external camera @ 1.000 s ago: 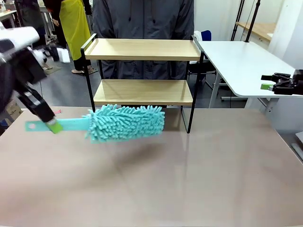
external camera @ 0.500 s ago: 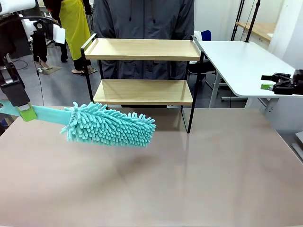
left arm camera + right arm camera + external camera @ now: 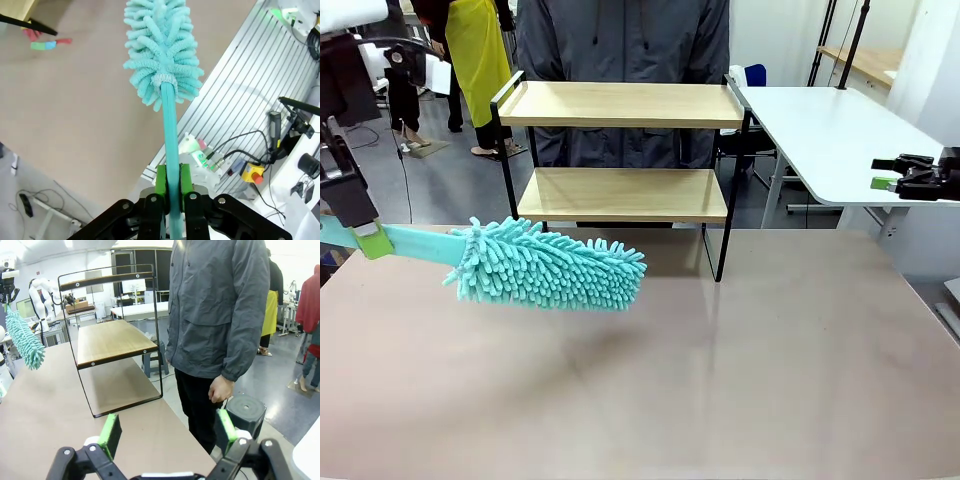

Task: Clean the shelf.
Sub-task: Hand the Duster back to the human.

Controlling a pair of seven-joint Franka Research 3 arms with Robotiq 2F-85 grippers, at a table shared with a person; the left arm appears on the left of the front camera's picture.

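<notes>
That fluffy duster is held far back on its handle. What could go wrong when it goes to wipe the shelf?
The left fingers pinch only the handle, far from the head, so the duster may twist or slip when pressed on a board. Its long head could snag the shelf by its black end rail and shove it. The person stands close behind the shelf; a sweep might brush them.
</notes>
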